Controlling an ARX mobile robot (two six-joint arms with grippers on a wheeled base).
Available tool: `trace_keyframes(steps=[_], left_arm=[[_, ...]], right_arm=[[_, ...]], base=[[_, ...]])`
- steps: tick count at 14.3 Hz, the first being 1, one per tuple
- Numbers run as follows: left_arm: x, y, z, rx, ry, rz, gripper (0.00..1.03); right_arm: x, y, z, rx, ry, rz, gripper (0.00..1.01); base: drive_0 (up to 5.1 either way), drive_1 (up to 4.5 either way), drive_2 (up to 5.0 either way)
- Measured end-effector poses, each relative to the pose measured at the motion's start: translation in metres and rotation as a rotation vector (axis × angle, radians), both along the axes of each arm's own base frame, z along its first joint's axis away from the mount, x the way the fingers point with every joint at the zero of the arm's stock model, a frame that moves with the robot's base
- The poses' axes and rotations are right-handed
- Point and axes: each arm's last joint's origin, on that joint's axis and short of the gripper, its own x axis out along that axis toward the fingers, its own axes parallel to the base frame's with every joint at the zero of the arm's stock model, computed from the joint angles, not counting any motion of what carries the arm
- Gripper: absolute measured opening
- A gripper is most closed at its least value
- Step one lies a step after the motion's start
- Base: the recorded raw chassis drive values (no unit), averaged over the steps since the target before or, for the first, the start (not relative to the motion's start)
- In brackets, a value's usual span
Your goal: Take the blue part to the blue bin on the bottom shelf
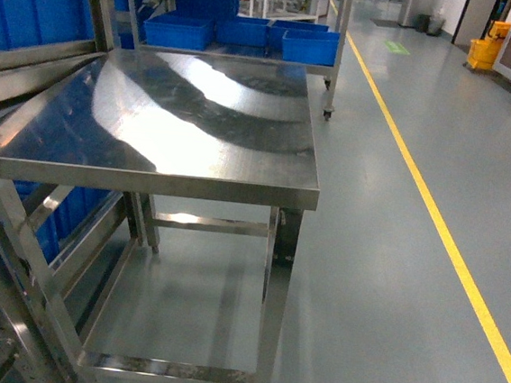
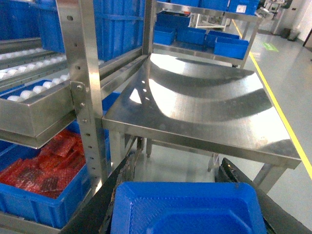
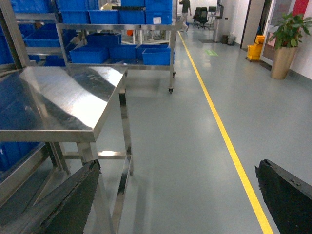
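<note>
In the left wrist view, my left gripper is shut on the blue part, a flat blue plastic tray with a raised rim. A black finger presses on each of its side edges. To its left is a lower shelf of the steel rack, with a flat front rail and white roller tracks. Below that level a blue bin holds red packets. My right gripper hangs open over bare floor with nothing between its fingers. Neither gripper shows in the head view.
A small polished steel table stands straight ahead, and its top lies beyond the held part. The rack's upright post is close on the left. A far rack carries several blue bins. A yellow floor line runs along the right.
</note>
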Motion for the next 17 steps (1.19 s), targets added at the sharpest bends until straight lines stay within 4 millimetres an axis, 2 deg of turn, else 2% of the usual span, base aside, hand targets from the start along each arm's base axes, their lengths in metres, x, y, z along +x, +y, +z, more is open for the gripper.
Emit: trace_keyframes(steps=[17], left_arm=[[-0.001,0.0003,0.0007,-0.002,-0.009,0.001,0.43]], right_arm=[[0.0,0.0,-0.0005,0.0,0.005,0.0,0.98]], base=[[-4.9,2.46,2.5]])
